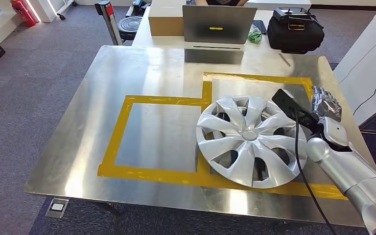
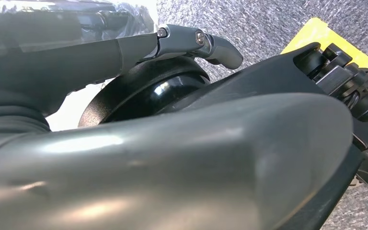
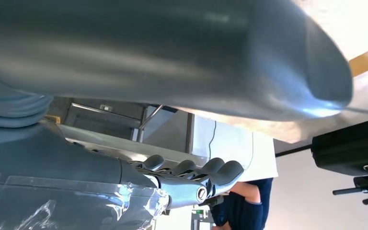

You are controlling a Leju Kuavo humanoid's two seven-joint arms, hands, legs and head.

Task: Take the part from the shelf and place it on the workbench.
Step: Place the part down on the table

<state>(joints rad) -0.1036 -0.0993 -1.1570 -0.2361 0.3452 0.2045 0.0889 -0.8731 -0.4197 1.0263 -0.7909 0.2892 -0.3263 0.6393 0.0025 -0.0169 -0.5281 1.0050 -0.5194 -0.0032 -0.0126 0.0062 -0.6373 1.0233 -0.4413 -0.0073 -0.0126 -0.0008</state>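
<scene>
Head view, left to right. A red extinguisher (image 1: 23, 12) stands on the grey carpet (image 1: 24, 98) at the far left corner. The metal counter (image 1: 142, 68) takes up the middle of the scene; on it a frame of yellow tape (image 1: 164, 100) outlines two adjoining rectangles. Beyond the counter's far edge sit a cardboard box (image 1: 165, 19), a grey laptop (image 1: 219, 24) with its lid raised, and a black bag (image 1: 294, 30).

The part, a silver hubcap (image 1: 251, 140), lies flat, face up, on the right half of the counter. It overlaps the tape dividing the two rectangles and the near strip of tape, with most of it inside the right rectangle.

The right hand (image 1: 326, 105) hovers just beyond the hubcap's right rim, apart from it, with nothing in it. In the right wrist view the right hand (image 3: 191, 179) has its fingers (image 3: 223, 172) extended side by side and slightly curved, grasping nothing. A black wrist camera (image 1: 290, 103) and its cable (image 1: 303, 166) cross the hubcap's right edge. A white panel (image 1: 367, 73) stands at the far right.

Left wrist view: the left hand (image 2: 172, 158) hangs above carpet beside a yellow patch (image 2: 326, 38); one finger (image 2: 206, 44) is stretched out, and nothing is seen in its grasp, though whether it is released or clenched cannot be told.
</scene>
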